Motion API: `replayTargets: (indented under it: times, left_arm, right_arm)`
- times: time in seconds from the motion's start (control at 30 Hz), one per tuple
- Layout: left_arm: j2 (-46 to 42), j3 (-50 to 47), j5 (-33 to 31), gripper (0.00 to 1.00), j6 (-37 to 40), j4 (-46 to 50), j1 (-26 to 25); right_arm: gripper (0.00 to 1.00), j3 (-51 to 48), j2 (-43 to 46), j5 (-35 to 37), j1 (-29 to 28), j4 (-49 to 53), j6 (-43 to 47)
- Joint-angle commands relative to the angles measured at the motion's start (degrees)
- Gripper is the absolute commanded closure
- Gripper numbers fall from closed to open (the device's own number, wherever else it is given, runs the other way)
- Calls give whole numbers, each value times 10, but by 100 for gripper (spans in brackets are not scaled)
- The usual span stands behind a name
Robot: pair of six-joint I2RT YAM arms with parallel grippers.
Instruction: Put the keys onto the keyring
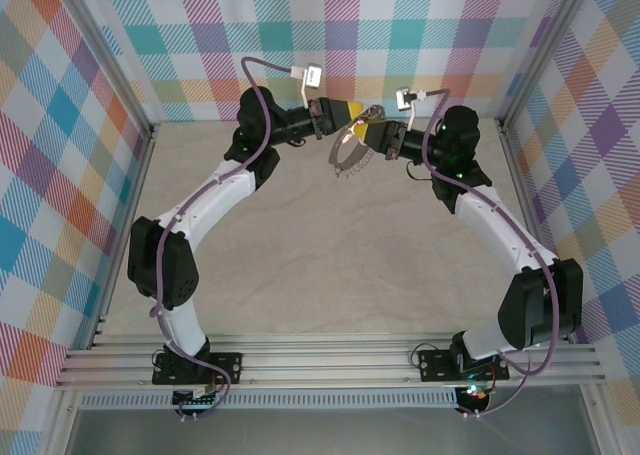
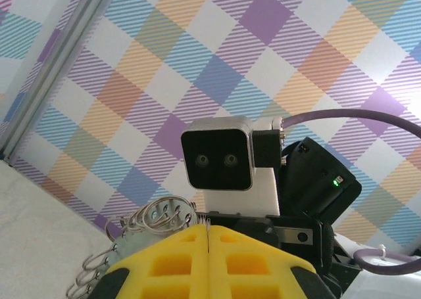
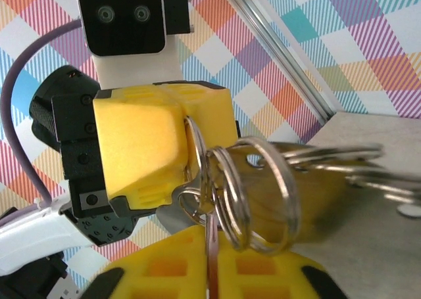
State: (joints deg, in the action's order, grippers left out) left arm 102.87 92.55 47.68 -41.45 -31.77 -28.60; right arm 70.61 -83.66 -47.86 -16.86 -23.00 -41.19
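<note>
- Top external view: both arms meet at the far middle of the bench (image 1: 330, 265), tool tips nearly touching. Plaid walls (image 1: 420, 25) close it in on three sides.
- The keyring (image 1: 349, 157) hangs right at the two tools, above the bench. Its arc bulges toward the near side, with the fringe of small bits pointing outward.
- Left tool (image 1: 337, 115): its chunky yellow foam-like pads are clenched, and the hoop's thin grey wire comes out at their seam.
- Right tool (image 3: 210, 273): pinched tight on a thin sliver (image 3: 211, 243). Can't tell whether that's a key.
- Right wrist view: shiny wire loops stretch sideways to the right and blur out. The left tool blocks whatever's behind it.
- Left wrist view: silvery hooks peek over the pads, with the other arm's boxy camera (image 2: 220, 156) just behind.
</note>
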Motion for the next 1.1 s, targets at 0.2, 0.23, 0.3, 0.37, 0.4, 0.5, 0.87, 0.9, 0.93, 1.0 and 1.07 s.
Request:
replayTargets:
  times: [0.2,0.23,0.3,0.37,0.4,0.5,0.87,0.9,0.93,1.0,1.07]
  left_arm:
    - [-45,-74,-134,100,-114,-199,-10]
    - [-44,-80,-140,100,-123,-218,-11]
    - [-43,-88,-149,100,-134,-247,-13]
    - [-39,-91,-152,100,-139,-267,-15]
    - [-37,-91,-153,100,-142,-275,-17]
    - [-28,-93,-155,100,-149,-306,-21]
    - [-12,-78,-144,100,-156,-339,-34]
    - [-11,-76,-142,100,-156,-339,-34]
    - [-10,-75,-141,100,-156,-339,-35]
    - [-9,-71,-138,100,-156,-336,-36]
    - [-9,-71,-138,100,-155,-336,-37]
  right_arm:
    - [53,-30,77,32,18,53,36]
    - [52,-38,90,37,26,50,34]
    - [50,-49,111,50,40,42,29]
    - [50,-50,124,60,50,30,19]
    - [50,-45,126,64,52,22,12]
    - [50,-25,114,70,52,-10,-11]
    - [53,33,36,81,51,-147,-110]
    - [54,35,33,79,51,-157,-116]
    - [55,36,30,78,50,-164,-121]
    - [55,37,28,77,48,-175,-128]
    - [56,40,27,75,44,-181,-129]
